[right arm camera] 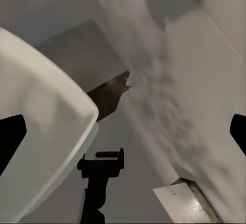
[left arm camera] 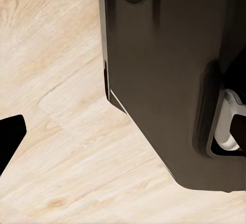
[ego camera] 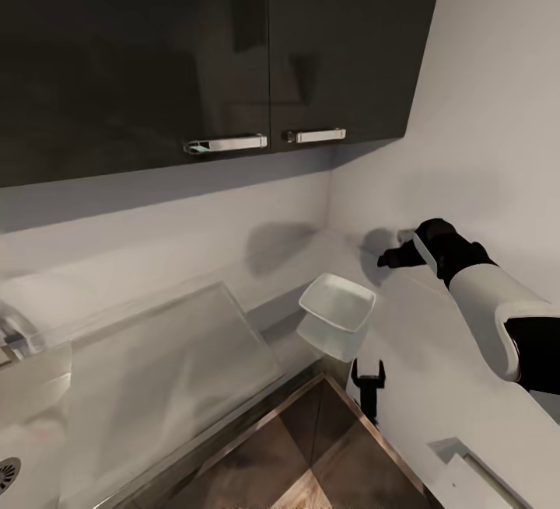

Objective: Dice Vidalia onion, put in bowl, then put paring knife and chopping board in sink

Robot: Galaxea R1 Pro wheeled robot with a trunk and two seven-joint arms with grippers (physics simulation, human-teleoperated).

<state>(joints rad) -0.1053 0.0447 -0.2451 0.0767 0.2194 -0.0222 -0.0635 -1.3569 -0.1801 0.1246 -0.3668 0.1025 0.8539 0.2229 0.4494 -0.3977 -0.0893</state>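
Stiff white bowl (ego camera: 337,303) on the bench (ego camera: 435,353) near the corner; probably light, slick, chippable. Best pinched at the rim. Right hand (ego camera: 391,259) spread, empty, near it; left hand (left arm camera: 123,134) spread over floor.

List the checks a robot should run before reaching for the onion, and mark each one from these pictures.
1. Right gripper open and empty: ok.
2. Left gripper open and empty: ok.
3. Bowl on countertop, empty: ok.
4. Right gripper near sink: not ok; it is by the wall, past the bowl, with the sink at the head view's far left edge.
5. Onion located: cannot tell.
6. Board and knife located: cannot tell.
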